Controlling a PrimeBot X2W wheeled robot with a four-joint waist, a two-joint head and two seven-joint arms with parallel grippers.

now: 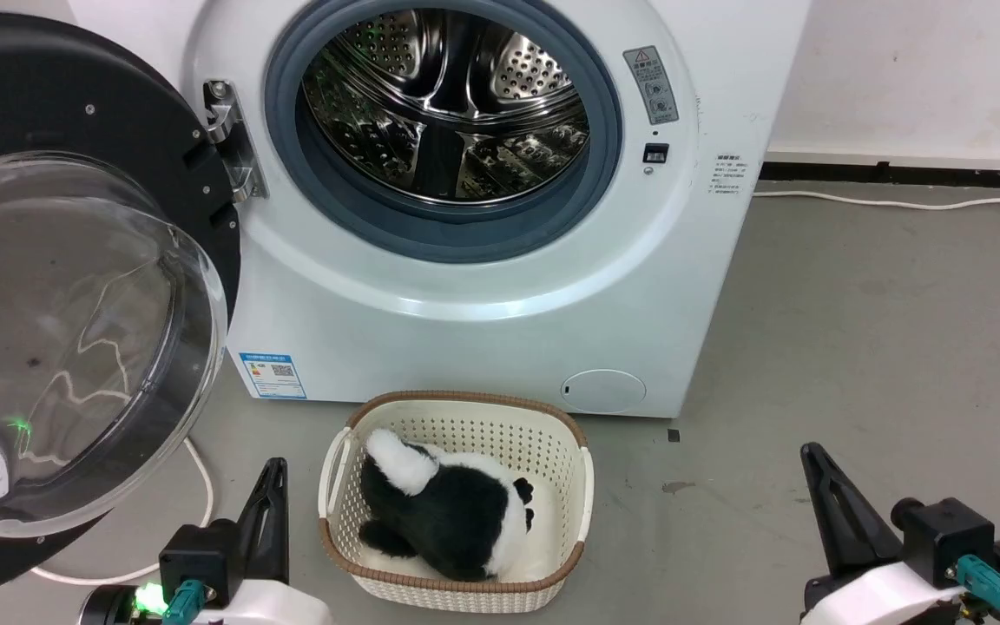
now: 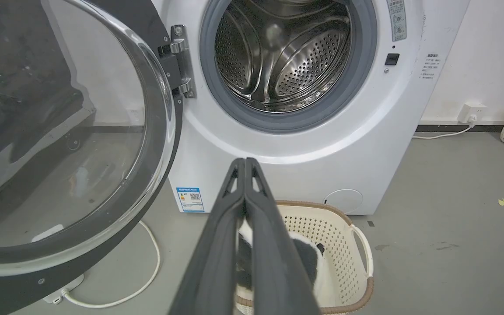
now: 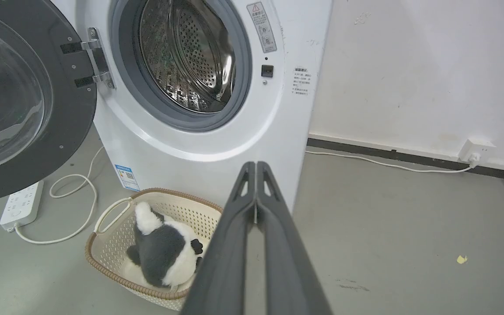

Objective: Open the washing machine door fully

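With the left gripper [image 1: 274,469] and right gripper [image 1: 812,451] held empty, fingers together, well apart from it, the large round glossy black, glass-centred washing machine door [image 1: 75,304] is seen swung wide left of the exposed steel drum [image 1: 444,104], so the task is judged essentially done.

washing machine door [image 1: 75,260]: swung wide on its hinge, above the left gripper and apart from it
left gripper [image 1: 274,473]: fingers pressed together, empty
right gripper [image 1: 812,458]: fingers pressed together, empty
basket [image 1: 457,401]: between both grippers, just beside the left one, holding a black-and-white plush toy [image 1: 448,512]
drum [image 1: 444,104]: uncovered, beyond both grippers
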